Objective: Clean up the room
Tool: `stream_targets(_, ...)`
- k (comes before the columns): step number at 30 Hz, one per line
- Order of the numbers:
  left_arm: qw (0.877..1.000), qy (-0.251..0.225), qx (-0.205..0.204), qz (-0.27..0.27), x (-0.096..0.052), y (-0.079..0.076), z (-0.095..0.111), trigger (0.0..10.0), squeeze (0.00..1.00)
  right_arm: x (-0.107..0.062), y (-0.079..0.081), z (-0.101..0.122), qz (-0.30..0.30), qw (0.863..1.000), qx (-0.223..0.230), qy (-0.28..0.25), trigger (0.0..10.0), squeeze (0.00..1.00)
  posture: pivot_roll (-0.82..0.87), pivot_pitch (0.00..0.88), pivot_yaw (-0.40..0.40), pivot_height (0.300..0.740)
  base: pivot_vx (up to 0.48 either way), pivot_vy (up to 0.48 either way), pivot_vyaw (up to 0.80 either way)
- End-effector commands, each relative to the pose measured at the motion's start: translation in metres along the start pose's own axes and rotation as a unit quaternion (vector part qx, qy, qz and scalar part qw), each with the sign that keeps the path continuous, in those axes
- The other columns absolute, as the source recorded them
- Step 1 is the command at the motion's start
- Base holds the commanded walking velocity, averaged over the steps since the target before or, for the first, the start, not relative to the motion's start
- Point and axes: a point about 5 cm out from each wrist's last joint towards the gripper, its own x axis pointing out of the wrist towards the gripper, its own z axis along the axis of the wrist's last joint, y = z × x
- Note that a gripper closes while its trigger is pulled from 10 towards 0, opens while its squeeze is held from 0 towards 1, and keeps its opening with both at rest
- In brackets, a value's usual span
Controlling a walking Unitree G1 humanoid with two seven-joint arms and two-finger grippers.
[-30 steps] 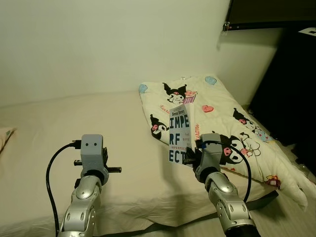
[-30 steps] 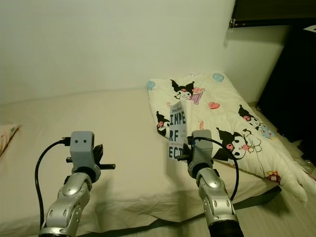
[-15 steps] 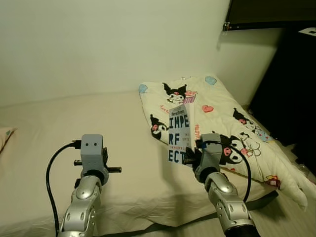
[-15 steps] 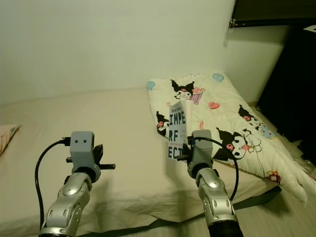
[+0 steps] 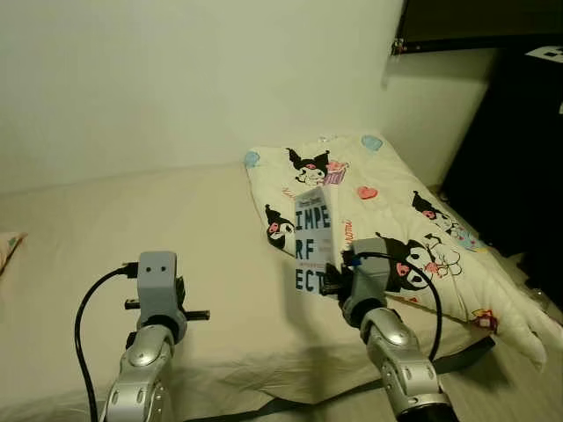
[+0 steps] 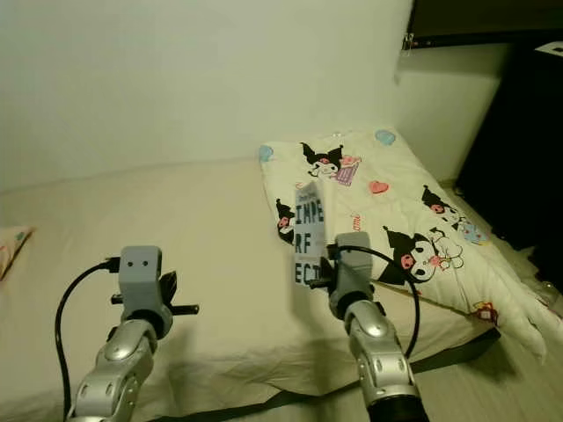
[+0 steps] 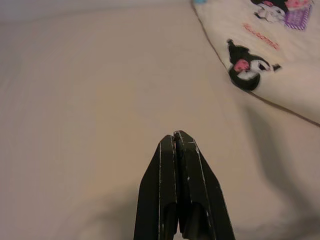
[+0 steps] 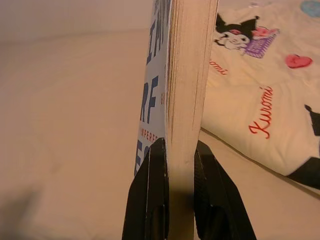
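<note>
My right gripper is shut on a book and holds it upright over the bed's front half. The book has a pale cover with big dark blue letters. Its page edge faces the right wrist camera, with one black finger on each side. My left gripper is shut with nothing in it. It hangs over the bare cream sheet, left of the book.
A cream blanket printed with cartoon characters lies over the bed's right part and hangs off its corner. Dark furniture stands to the right. A pillow corner shows at the far left. The wall runs behind the bed.
The view has shifted slightly. My left arm has sunk a little. The book stays in my right gripper and has drifted slightly to the left.
</note>
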Motion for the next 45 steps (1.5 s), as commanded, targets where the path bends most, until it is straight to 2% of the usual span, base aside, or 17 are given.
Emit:
stream_targets(1, 1.0, -0.009, -0.001, 0.021, -0.002, 0.011, 0.002, 10.0, 0.0, 0.002, 0.002, 0.007, -0.003, 1.0, -0.005, -0.016, 10.0, 0.0, -0.02, 0.073, -0.023, 0.74, 0.0, 0.0, 0.0)
stream_targets(6, 0.999, -0.007, 0.014, 0.034, -0.005, 0.012, -0.004, 10.0, 0.0, 0.005, -0.01, 0.003, -0.02, 1.0, 0.007, -0.016, 10.0, 0.0, 0.0, 0.022, -0.026, 0.74, 0.0, 0.0, 0.0)
stream_targets(15, 0.996, 0.01, 0.013, 0.086, -0.006, 0.029, -0.012, 10.0, 0.0, 0.008, -0.016, 0.01, -0.038, 0.999, 0.007, -0.03, 10.0, 0.0, -0.02, 0.044, -0.017, 0.74, 0.0, 0.0, 0.0)
stream_targets(19, 0.995, 0.006, -0.003, 0.103, -0.005, 0.037, -0.01, 10.0, 0.0, 0.001, -0.017, 0.002, -0.046, 0.998, -0.025, -0.02, 10.0, 0.0, -0.03, 0.043, -0.004, 0.74, 0.0, 0.0, 0.0)
stream_targets(21, 0.996, 0.01, -0.003, 0.094, -0.004, 0.034, -0.013, 10.0, 0.0, -0.002, -0.016, -0.001, -0.042, 0.996, -0.076, -0.018, 10.0, 0.0, -0.04, 0.042, 0.005, 0.74, 0.0, 0.0, 0.0)
stream_targets(24, 0.996, 0.01, 0.002, 0.086, -0.005, 0.031, -0.014, 10.0, 0.0, -0.004, -0.014, -0.001, -0.035, 0.996, -0.077, -0.025, 10.0, 0.0, -0.05, 0.039, 0.008, 0.74, 0.0, 0.0, 0.0)
stream_targets(26, 0.996, -0.003, -0.004, 0.091, -0.006, 0.021, -0.014, 10.0, 0.0, -0.009, -0.006, 0.016, -0.001, 0.987, -0.155, -0.038, 10.0, 0.0, -0.06, 0.039, 0.002, 0.74, 0.0, 0.0, 0.0)
stream_targets(28, 0.995, -0.006, -0.008, 0.096, -0.006, 0.019, -0.013, 10.0, 0.0, -0.008, -0.004, 0.019, 0.004, 0.984, -0.176, -0.039, 10.0, 0.0, -0.06, 0.039, 0.002, 0.74, 0.0, 0.0, 0.0)
stream_targets(29, 0.994, -0.01, -0.019, 0.11, -0.005, 0.017, -0.012, 10.0, 0.0, -0.007, -0.004, 0.021, -0.004, 0.978, -0.207, -0.035, 10.0, 0.0, -0.06, 0.052, -0.012, 0.74, 0.0, 0.0, 0.0)
stream_targets(31, 0.993, -0.045, -0.006, 0.107, -0.002, 0.009, -0.001, 10.0, 0.0, -0.002, -0.005, 0.029, -0.057, 0.972, -0.224, -0.054, 10.0, 0.0, -0.04, 0.06, -0.05, 0.74, 0.0, 0.0, 0.0)
stream_targets(32, 0.993, -0.045, -0.006, 0.107, -0.002, 0.009, -0.001, 10.0, 0.0, -0.002, -0.005, 0.029, -0.057, 0.972, -0.224, -0.054, 10.0, 0.0, -0.04, 0.06, -0.05, 0.74, 0.0, 0.0, 0.0)
stream_targets(33, 0.993, -0.061, -0.042, 0.092, -0.005, 0.001, 0.007, 10.0, 0.0, -0.001, -0.001, 0.028, -0.038, 0.983, -0.175, -0.042, 10.0, 0.0, -0.03, 0.065, -0.06, 0.74, 0.0, 0.0, 0.0)
stream_targets(35, 0.993, -0.064, -0.051, 0.085, -0.007, 0.001, 0.008, 10.0, 0.0, -0.002, 0.002, 0.025, -0.013, 0.988, -0.153, -0.034, 10.0, 0.0, -0.03, 0.064, -0.061, 0.74, 0.0, 0.0, 0.0)
stream_targets(38, 0.995, -0.069, -0.036, 0.066, -0.011, 0.0, 0.007, 10.0, 0.0, -0.003, 0.002, 0.024, -0.01, 0.99, -0.134, -0.031, 10.0, 0.0, -0.03, 0.06, -0.083, 0.74, 0.0, 0.0, 0.0)
stream_targets(42, 0.994, -0.074, -0.022, 0.074, -0.016, 0.004, 0.005, 10.0, 0.0, -0.006, 0.001, 0.022, -0.002, 0.992, -0.122, -0.023, 10.0, 0.0, -0.02, 0.066, -0.096, 0.74, 0.0, 0.0, 0.0)
stream_targets(44, 0.992, -0.088, -0.017, 0.085, -0.019, 0.008, 0.008, 10.0, 0.0, -0.006, 0.001, 0.026, 0.024, 0.996, -0.07, -0.043, 10.0, 0.0, 0.0, 0.082, -0.129, 0.74, 0.0, 0.0, 0.0)
stream_targets(45, 0.992, -0.088, -0.017, 0.085, -0.019, 0.008, 0.008, 10.0, 0.0, -0.006, 0.001, 0.026, 0.024, 0.996, -0.07, -0.043, 10.0, 0.0, 0.0, 0.082, -0.129, 0.74, 0.0, 0.0, 0.0)
